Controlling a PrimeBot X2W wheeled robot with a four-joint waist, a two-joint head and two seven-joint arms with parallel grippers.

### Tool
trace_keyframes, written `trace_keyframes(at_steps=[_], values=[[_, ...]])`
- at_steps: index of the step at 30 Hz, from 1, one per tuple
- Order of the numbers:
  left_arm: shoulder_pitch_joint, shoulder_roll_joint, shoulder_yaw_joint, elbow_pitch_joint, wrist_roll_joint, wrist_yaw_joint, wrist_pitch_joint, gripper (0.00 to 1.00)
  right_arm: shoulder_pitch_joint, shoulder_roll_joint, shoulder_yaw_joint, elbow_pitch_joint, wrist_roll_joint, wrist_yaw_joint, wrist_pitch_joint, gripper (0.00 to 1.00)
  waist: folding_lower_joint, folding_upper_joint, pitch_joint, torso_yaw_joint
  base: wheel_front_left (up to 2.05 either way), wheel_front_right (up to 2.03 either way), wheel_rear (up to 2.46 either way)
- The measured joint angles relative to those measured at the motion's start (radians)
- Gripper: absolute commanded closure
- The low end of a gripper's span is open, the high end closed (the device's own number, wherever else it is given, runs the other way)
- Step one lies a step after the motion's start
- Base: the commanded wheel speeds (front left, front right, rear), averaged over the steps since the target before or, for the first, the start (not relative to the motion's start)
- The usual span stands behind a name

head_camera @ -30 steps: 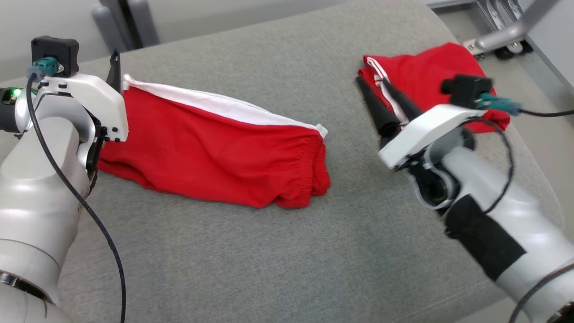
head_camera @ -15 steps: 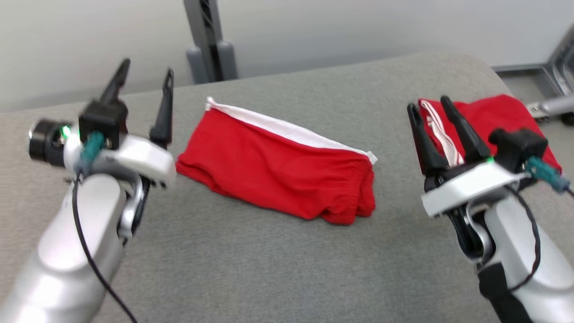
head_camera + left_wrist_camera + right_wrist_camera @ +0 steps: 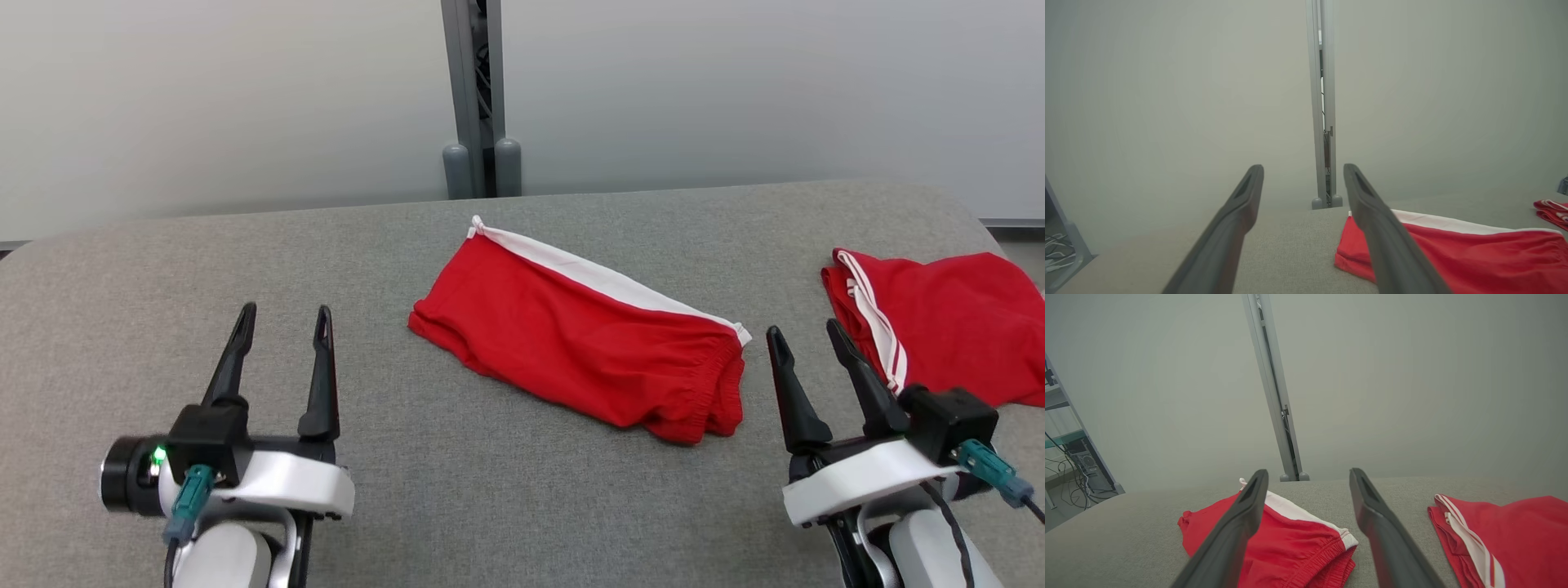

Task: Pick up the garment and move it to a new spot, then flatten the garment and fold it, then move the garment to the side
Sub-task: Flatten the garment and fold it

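- Left gripper [image 3: 286, 310] and right gripper [image 3: 802, 327] hover near, both spread wide and empty, fingers pointing far; I judge this a rest pose clear of the cloth.
- Shorts [image 3: 580, 343] lie folded mid-table, farther out between the grippers. A striped garment [image 3: 947, 327] sits by the right edge, apparently set aside.
- Bare table [image 3: 490, 490] left and near gives room; the right edge is crowded.
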Motion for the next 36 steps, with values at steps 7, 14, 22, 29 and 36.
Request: trace_keyframes(at_steps=[7,14,22,29,36], values=[[0.13,-0.099,0.079,0.019,0.064,-0.064,0.0,0.0,0.059,0.023,-0.044,-0.002,-0.033,0.0,0.0,0.0,0.0,0.0,-0.007,0.019,0.0,0.0,0.0],[0.137,-0.13,0.109,0.04,0.116,-0.108,0.0,0.0,0.064,0.031,-0.06,0.004,-0.034,0.0,0.0,0.0,0.0,0.0,-0.001,0.035,0.0,0.0,0.0],[0.134,-0.135,0.113,0.072,0.147,-0.131,0.0,0.0,0.025,0.034,-0.052,0.128,0.051,0.0,0.0,0.0,0.0,0.0,0.025,0.059,0.0,0.0,0.0],[0.108,-0.137,0.12,0.084,0.164,-0.137,0.0,0.0,-0.083,0.035,-0.047,0.276,0.117,0.0,0.0,0.0,0.0,0.0,0.082,0.095,0.0,0.0,0.0],[0.076,-0.137,0.137,0.083,0.174,-0.141,0.0,0.0,-0.141,0.035,-0.051,0.405,0.126,0.0,0.0,0.0,0.0,0.0,0.127,0.127,0.0,0.0,0.0]])
